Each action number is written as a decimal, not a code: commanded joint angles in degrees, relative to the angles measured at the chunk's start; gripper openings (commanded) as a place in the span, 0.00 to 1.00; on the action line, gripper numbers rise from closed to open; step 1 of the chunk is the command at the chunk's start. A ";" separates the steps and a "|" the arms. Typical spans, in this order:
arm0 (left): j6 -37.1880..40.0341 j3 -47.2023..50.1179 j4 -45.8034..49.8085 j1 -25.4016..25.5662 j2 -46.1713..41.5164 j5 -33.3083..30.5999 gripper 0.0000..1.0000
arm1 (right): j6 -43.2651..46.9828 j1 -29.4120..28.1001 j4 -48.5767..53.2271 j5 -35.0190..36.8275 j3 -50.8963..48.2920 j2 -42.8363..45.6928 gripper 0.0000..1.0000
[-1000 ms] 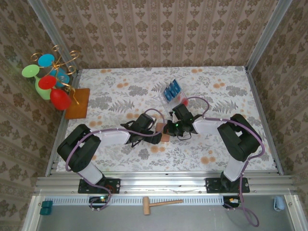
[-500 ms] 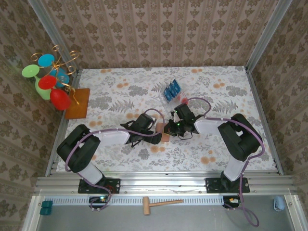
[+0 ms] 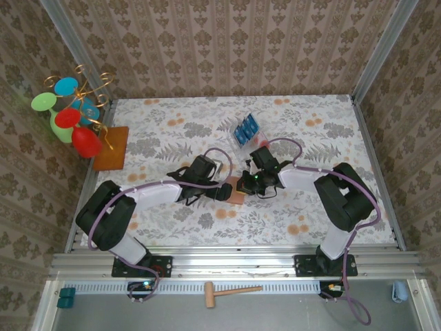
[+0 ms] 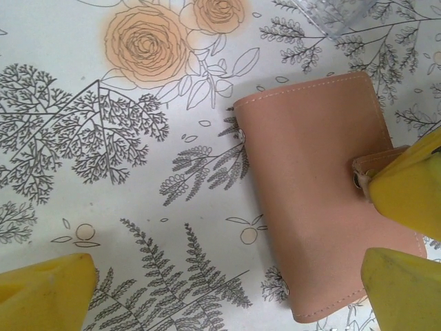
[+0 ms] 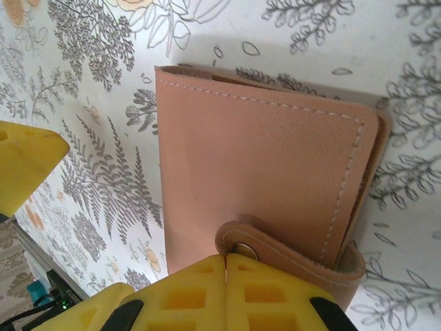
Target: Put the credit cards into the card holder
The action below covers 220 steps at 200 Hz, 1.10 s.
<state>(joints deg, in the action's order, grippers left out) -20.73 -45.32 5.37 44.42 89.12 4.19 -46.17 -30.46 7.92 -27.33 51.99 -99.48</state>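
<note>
The tan card holder (image 3: 235, 188) lies closed on the floral table, seen close in the left wrist view (image 4: 317, 200) and the right wrist view (image 5: 255, 152). Its snap strap (image 5: 296, 258) wraps over one edge. My right gripper (image 3: 248, 182) is shut, and its fingertips (image 5: 226, 272) touch the strap's end; I cannot tell whether the strap is pinched. My left gripper (image 3: 219, 190) is open just left of the holder, its fingers (image 4: 45, 293) spread wide above the table and the holder's near corner. The blue credit cards (image 3: 246, 128) stand in a clear tray behind.
The clear tray's corner (image 4: 331, 14) lies just beyond the holder. A stand of coloured plastic glasses (image 3: 69, 117) and an orange-brown mat (image 3: 112, 147) are at the back left. A wooden mallet (image 3: 231, 292) lies off the table's front edge.
My left arm has raised its open gripper a little beside the card holder. The right gripper has stayed shut at the strap.
</note>
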 commanded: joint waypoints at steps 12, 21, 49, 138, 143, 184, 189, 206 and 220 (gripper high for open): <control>1.12 2.68 -1.17 0.29 -0.73 1.79 1.00 | 1.45 0.31 6.76 2.00 2.27 3.22 0.00; 1.17 3.07 -1.53 0.53 -0.63 1.79 1.00 | 1.61 0.31 7.46 2.14 2.77 3.48 0.00; 1.33 3.87 -2.00 1.45 0.07 0.92 1.00 | 2.13 0.31 9.21 2.53 4.10 3.51 0.00; 1.28 4.54 -3.59 2.52 2.75 -0.13 1.00 | 4.60 0.31 12.64 2.06 7.00 1.15 0.00; 1.29 4.54 -3.61 2.52 2.85 -0.14 1.00 | 4.62 0.31 12.60 1.88 7.11 0.96 0.00; 1.33 4.29 -3.69 2.72 3.41 -0.06 1.00 | 4.78 0.24 12.30 1.07 8.30 -0.87 0.00; 1.36 4.28 -3.68 2.79 3.50 -0.03 1.00 | 4.78 0.22 12.31 1.01 8.39 -1.00 0.00; 1.36 4.25 -3.67 2.93 3.80 -0.04 1.00 | 4.75 0.02 12.15 0.78 8.88 -1.59 0.00; 1.33 4.19 -3.74 3.02 3.98 0.01 1.00 | 4.68 -0.19 12.15 0.68 9.32 -2.04 0.00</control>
<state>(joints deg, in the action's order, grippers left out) -20.27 -41.58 2.46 46.92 90.41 3.20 -42.15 -30.48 18.48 -25.76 59.20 -100.05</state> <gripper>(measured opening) 0.999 0.039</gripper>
